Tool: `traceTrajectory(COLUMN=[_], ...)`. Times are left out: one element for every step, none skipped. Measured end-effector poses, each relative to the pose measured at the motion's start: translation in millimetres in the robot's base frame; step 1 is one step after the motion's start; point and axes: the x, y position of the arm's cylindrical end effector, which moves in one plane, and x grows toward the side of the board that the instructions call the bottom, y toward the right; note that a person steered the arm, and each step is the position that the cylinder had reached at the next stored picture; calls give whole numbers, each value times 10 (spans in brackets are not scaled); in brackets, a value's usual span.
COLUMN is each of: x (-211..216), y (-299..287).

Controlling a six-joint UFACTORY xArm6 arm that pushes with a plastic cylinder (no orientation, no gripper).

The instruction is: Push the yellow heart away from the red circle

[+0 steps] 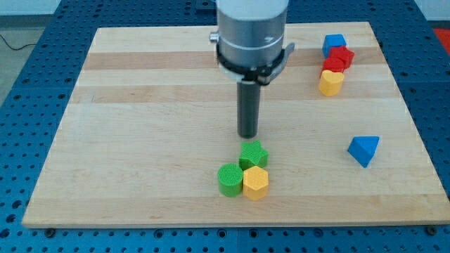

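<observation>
The yellow heart (330,82) lies near the board's upper right, touching the lower edge of the red circle (339,58). A blue block (334,43) sits just above the red one, touching it. My tip (247,135) is at the board's middle, well to the left of and below the heart. It stands just above a green star (253,154), close to it, though I cannot tell if they touch.
A green circle (229,179) and a yellow hexagon (256,183) sit side by side just below the green star, near the wooden board's (140,105) bottom edge. A blue triangle (363,150) lies at the right, below the heart.
</observation>
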Motion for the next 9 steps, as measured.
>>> traceTrajectory(x=[-355, -542, -542, -574, -910, -1077, -1012, -869, -684], y=[548, 1245, 1932, 2496, 2603, 2224, 1579, 833, 254])
